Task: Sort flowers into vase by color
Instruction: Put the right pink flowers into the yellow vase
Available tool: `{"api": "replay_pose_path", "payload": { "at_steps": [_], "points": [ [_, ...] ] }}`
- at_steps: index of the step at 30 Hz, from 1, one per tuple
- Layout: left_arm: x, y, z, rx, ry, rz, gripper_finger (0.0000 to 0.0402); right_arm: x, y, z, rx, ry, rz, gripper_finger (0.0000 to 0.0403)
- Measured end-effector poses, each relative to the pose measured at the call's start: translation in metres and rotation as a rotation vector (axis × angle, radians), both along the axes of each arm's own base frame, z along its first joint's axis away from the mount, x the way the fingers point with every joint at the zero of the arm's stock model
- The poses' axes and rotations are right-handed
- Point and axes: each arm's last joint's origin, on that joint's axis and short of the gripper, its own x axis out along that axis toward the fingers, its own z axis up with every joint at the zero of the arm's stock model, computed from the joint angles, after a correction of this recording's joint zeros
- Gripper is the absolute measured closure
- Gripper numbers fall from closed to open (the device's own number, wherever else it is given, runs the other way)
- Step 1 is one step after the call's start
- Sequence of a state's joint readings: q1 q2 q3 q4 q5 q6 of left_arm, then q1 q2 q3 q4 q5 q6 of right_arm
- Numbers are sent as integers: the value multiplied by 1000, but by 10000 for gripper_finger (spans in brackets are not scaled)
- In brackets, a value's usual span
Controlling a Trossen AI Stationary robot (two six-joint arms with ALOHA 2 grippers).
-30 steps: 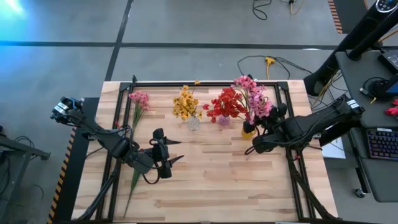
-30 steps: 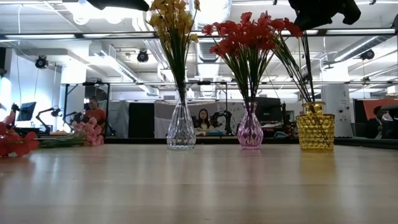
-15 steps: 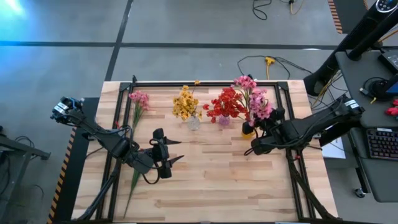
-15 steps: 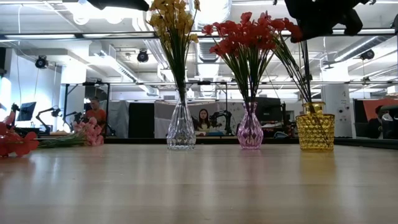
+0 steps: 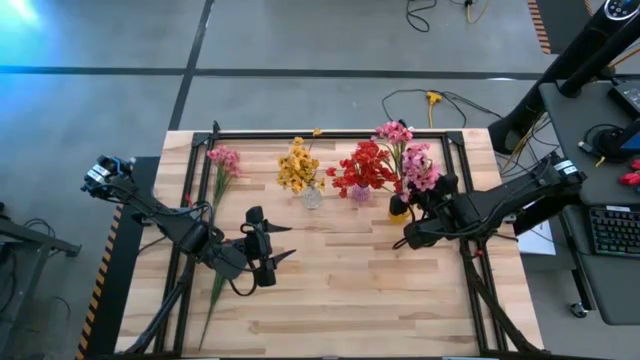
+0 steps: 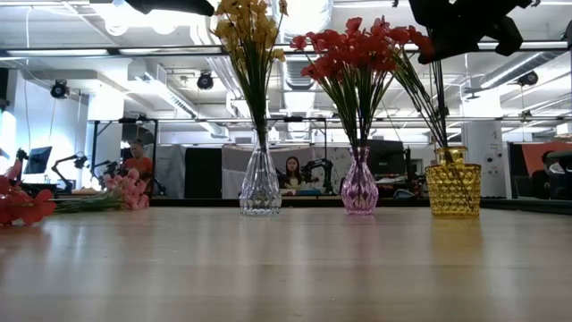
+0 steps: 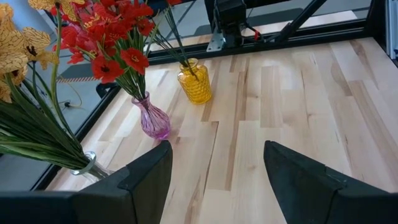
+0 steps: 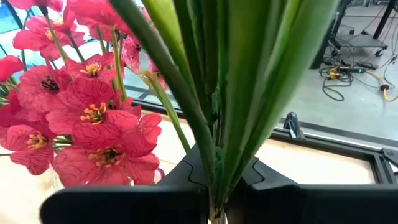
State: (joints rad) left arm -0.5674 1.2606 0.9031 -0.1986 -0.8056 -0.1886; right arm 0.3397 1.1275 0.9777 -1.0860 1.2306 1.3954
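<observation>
The right gripper, near the table's right edge, is clamped on the green stems of a pink flower bunch standing in a squat yellow dimpled glass vase; its fingers pinch the stems tightly; beside it along the far edge stand red flowers in a small pink glass vase and yellow flowers in a clear glass vase; a loose pink sprig lies flat by the wooden table's far left corner; the left gripper hovers over the table's left half, jaws spread wide and empty.
</observation>
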Motion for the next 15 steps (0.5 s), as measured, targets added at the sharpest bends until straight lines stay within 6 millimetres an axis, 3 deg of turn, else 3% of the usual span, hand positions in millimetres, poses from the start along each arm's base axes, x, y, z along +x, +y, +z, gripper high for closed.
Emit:
{"api": "replay_pose_path", "payload": {
  "at_steps": [5, 15],
  "points": [
    [0, 0, 0, 0, 0, 0, 167, 1, 0, 3, 7, -3, 4, 365],
    [0, 0, 0, 0, 0, 0, 167, 1, 0, 4, 7, -4, 4, 248]
  ]
}}
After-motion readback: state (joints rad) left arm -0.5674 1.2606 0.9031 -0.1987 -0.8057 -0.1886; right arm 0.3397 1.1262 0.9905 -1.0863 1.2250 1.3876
